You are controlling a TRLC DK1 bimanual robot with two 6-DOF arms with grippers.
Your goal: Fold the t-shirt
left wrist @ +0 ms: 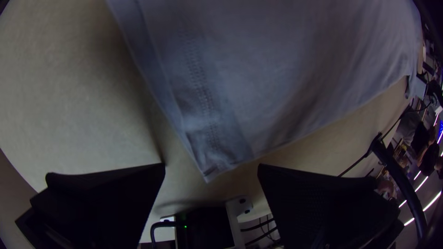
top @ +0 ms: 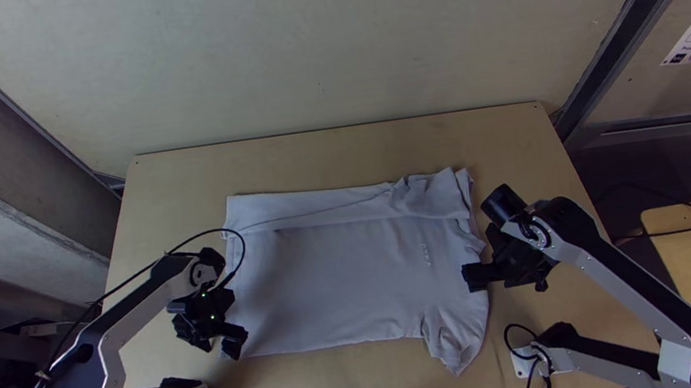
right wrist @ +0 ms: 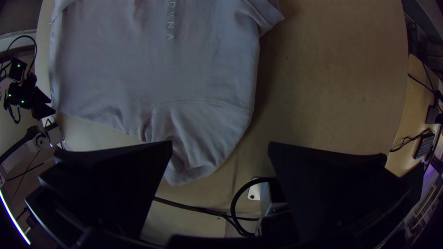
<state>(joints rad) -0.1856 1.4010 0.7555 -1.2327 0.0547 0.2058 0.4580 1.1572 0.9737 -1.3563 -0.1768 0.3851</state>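
I have the t-shirt [top: 329, 268] spread across the middle of the table [top: 313, 153], between my two grippers. A strip along its far side looks doubled over, and the cloth is rumpled at the far right. One sleeve [top: 456, 336] pokes out at the near right, creased, its end pointing toward the table's near edge. The small lettering [top: 426, 255] sits on the right part of the cloth.

My left gripper [top: 225, 335] is at the t-shirt's near left corner. In its wrist view, I see the left gripper [left wrist: 211, 165] with its fingers [left wrist: 97, 198] spread wide, nothing pinched. The hem corner [left wrist: 210, 168] shows in the gap between the two tips, apart from both as I see it, with the hem running away from it on one side. The tips are low, close to the table top.

My right gripper [top: 506, 280] is by the t-shirt's right side, farther up the table than the sleeve's end. Its wrist view gives me the right gripper [right wrist: 220, 142] with fingers [right wrist: 327, 189] well parted too, and no cloth held. The sleeve runs into the gap, nearer one finger, which hides a bit of its edge; I can't tell whether they touch. Bare wood lies toward the other finger.
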